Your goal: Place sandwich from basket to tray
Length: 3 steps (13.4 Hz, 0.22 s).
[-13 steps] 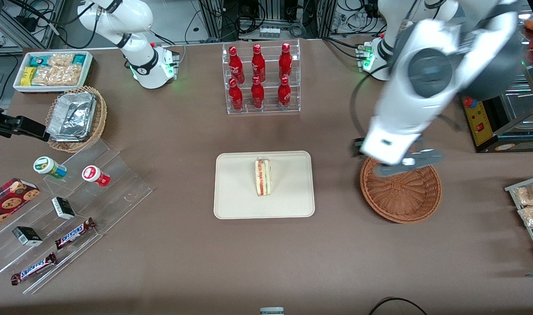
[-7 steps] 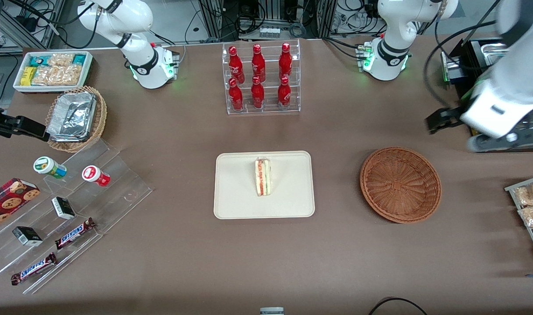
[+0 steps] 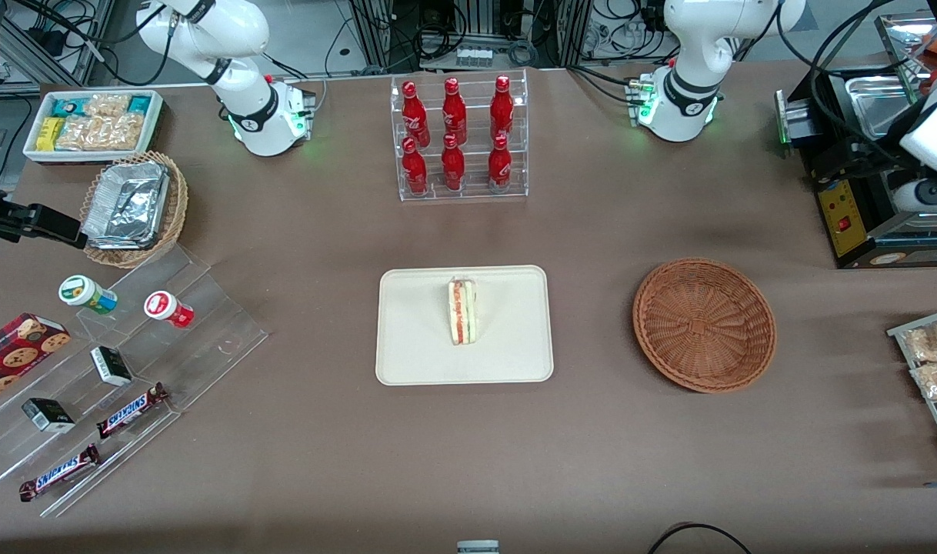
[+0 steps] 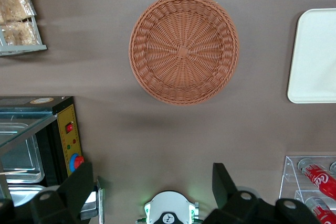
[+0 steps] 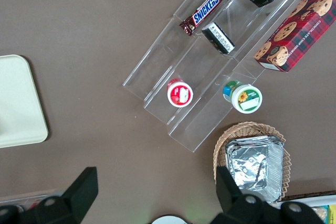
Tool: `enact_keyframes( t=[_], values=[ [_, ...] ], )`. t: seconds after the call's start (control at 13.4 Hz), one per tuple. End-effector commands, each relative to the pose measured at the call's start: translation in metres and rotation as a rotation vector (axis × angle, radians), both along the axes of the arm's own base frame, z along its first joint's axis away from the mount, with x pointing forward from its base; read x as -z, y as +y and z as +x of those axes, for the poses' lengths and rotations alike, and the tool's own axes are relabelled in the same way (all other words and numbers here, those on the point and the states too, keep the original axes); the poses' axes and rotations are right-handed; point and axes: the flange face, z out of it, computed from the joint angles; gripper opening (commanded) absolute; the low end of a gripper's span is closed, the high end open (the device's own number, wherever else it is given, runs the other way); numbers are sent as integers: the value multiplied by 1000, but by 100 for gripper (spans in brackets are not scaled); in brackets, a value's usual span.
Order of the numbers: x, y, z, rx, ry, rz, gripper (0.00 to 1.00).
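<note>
The sandwich (image 3: 461,311), a pale wedge with red and green filling, lies on the cream tray (image 3: 415,338) in the middle of the table. The reddish-brown wicker basket (image 3: 704,324) beside the tray, toward the working arm's end, is empty. It also shows in the left wrist view (image 4: 184,48), as does a corner of the tray (image 4: 315,56). My left gripper (image 4: 151,169) is open and empty, high above the table, farther from the front camera than the basket. Only part of its arm (image 3: 934,138) shows at the edge of the front view.
A clear rack of red bottles (image 3: 459,138) stands farther from the camera than the tray. A black machine (image 3: 861,192) and a wire rack of packets (image 3: 934,362) are at the working arm's end. A tan foil-tray basket (image 3: 134,208), white snack bin (image 3: 91,123) and acrylic steps (image 3: 122,369) are at the parked arm's end.
My left arm has swung away from above the basket toward the working arm's end of the table and lifted higher. The sandwich, tray and basket have not moved.
</note>
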Motion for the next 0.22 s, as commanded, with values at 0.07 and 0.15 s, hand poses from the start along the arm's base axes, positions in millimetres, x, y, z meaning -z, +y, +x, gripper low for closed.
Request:
enact_keyframes(
  t=[0.07, 0.15],
  values=[
    [0, -2, 0, 20, 0, -11, 100],
    [-1, -1, 0, 20, -3, -6, 100]
  ],
)
